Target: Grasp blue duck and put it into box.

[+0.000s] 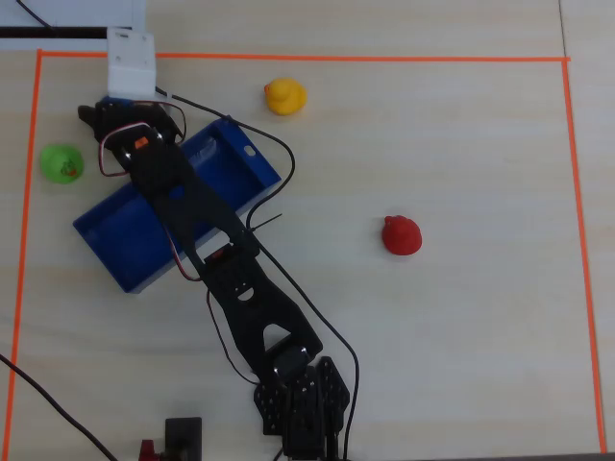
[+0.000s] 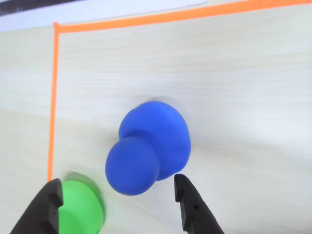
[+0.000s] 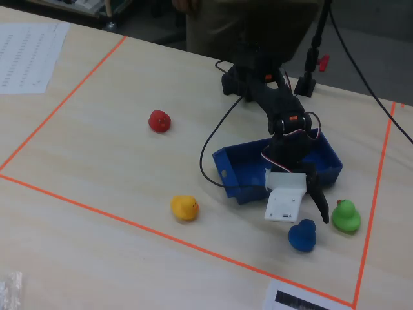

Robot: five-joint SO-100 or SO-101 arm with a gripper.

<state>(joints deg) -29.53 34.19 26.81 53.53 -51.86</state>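
The blue duck (image 2: 148, 146) sits on the table just ahead of my gripper (image 2: 117, 207). The gripper is open and empty, its jaws wide apart and apart from the duck. The left fingertip (image 2: 48, 204) overlaps the green duck (image 2: 83, 209), and the right fingertip (image 2: 190, 202) is just right of the blue duck's head. In the fixed view the blue duck (image 3: 302, 235) lies below the gripper (image 3: 311, 212), a short way in front of the dark blue box (image 3: 235, 169). In the overhead view the white camera mount (image 1: 130, 65) hides the blue duck. The box (image 1: 120, 240) lies under the arm.
The green duck (image 3: 346, 216) (image 1: 61, 161) sits close beside the blue one. A yellow duck (image 1: 285, 95) and a red duck (image 1: 402, 234) stand further off. Orange tape (image 2: 51, 97) marks the work area's corner just beyond the ducks. Cables trail from the arm.
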